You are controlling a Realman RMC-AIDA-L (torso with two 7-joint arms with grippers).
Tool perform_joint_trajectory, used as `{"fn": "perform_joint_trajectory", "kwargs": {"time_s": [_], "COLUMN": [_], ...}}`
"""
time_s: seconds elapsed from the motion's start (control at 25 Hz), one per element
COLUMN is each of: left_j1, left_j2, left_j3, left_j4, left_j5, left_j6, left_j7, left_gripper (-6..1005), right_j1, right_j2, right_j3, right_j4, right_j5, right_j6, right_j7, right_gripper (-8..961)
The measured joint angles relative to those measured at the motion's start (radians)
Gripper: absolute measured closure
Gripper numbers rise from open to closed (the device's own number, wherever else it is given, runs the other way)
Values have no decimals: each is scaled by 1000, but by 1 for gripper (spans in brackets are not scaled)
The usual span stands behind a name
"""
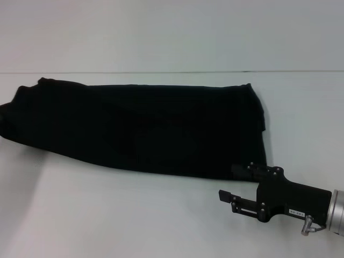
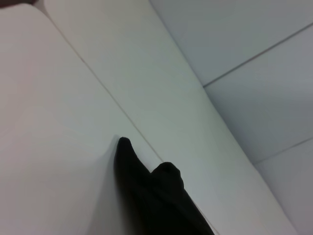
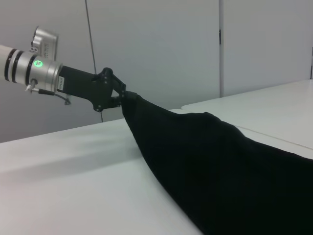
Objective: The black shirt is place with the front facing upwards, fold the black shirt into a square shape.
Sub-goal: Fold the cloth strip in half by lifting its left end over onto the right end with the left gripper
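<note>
Long black shirt (image 1: 140, 126) across white worktop (image 1: 107, 215), left gripper (image 3: 120, 95) pinching lifted left end in right-wrist view only, right gripper (image 1: 232, 185) fingers spread at near-right hem

Right gripper (image 1: 241, 185): low, just beside the near right corner of the black shirt (image 1: 140, 126), fingers pointed toward the cloth; upper finger above the shirt's edge, lower finger apart from it, jaws parted.
Right arm: reaching in from the right of the shirt, silver wrist ring behind the black gripper body.
Left gripper (image 3: 122, 95): raised at the shirt's far left end, closed on a pinch of the cloth.
Left arm: stretched level toward the shirt, green light on the silver wrist.
</note>
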Motion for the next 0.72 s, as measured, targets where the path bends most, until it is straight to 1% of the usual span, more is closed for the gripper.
{"fn": "perform_joint_trajectory", "kwargs": {"time_s": [0.24, 0.36, 0.48, 0.52, 0.6, 0.68, 0.72], "left_j1": [-4, -26, -73, -95, -154, -216, -253], "left_j2": [1, 0, -5, -10, -27, -49, -67], "left_j3": [-11, -13, -12, -11, -3, 17, 38], "left_j4": [1, 1, 1, 1, 1, 1, 1], "left_j5": [-4, -20, -46, -52, -60, -58, -56], "left_j6": [38, 80, 130, 144, 173, 185, 185], "left_j7": [-2, -3, -3, -3, -3, -3, -3], "left_gripper": [974, 974, 974, 974, 974, 974, 974], "right_j1": [3, -3, -13, -17, -28, -43, -51], "right_j2": [0, 0, 0, -1, -1, -1, -1], "right_j3": [2, 4, 10, 11, 12, 14, 15], "right_j4": [18, 29, 36, 38, 39, 40, 40], "right_j5": [1, 2, 5, 6, 6, 7, 10], "right_j6": [23, 28, 28, 28, 24, 17, 12], "right_j7": [-21, -47, -57, -58, -63, -71, -74], "right_gripper": [224, 224, 224, 224, 224, 224, 224]}}
